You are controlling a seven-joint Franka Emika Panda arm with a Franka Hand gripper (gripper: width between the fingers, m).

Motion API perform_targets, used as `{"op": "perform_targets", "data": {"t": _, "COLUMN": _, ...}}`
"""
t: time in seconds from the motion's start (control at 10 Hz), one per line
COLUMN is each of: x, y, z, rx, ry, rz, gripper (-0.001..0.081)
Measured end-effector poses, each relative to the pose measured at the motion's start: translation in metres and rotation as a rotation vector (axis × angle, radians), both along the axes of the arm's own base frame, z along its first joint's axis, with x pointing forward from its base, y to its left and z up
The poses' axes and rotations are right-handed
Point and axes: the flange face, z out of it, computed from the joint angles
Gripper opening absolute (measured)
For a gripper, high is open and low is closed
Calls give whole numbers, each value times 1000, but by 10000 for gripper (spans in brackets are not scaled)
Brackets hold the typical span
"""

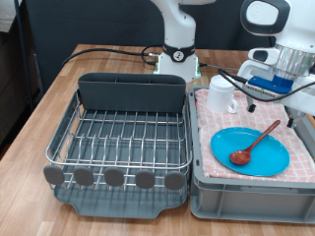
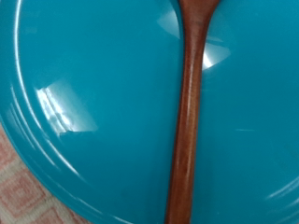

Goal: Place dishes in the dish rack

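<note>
A light-blue plate (image 1: 268, 159) lies flat on the checked cloth at the exterior view's right. A reddish-brown wooden spoon (image 1: 254, 144) rests across it. A white mug (image 1: 221, 95) stands upside down on the cloth behind the plate. The dish rack (image 1: 69, 123) at the left holds no dishes. My gripper (image 1: 281, 87) hangs above the far right of the cloth, over the plate's back edge, touching nothing. The wrist view shows only the plate (image 2: 93, 84), the spoon's handle (image 2: 190, 112) and a bit of the cloth close up; no fingers show there.
The pink-and-white checked cloth (image 1: 295, 133) covers a grey plastic bin (image 1: 251, 195); it also shows in the wrist view (image 2: 19, 191). The rack has a tall grey compartment (image 1: 133, 93) at its back and round knobs (image 1: 115, 178) at its front. Cables (image 1: 108, 49) run behind.
</note>
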Motion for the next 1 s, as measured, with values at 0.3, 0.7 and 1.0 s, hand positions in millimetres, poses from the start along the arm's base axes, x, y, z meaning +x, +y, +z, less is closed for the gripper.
{"op": "perform_targets", "data": {"t": 0.3, "x": 4, "y": -4, "z": -16, "rx": 18, "ry": 1, "rz": 9, "gripper": 802}}
{"op": "perform_targets", "data": {"t": 0.7, "x": 8, "y": -7, "z": -33, "rx": 27, "ry": 2, "rz": 10, "gripper": 802}}
{"op": "perform_targets", "data": {"t": 1.0, "x": 14, "y": -8, "z": -41, "rx": 34, "ry": -2, "rz": 3, "gripper": 802}}
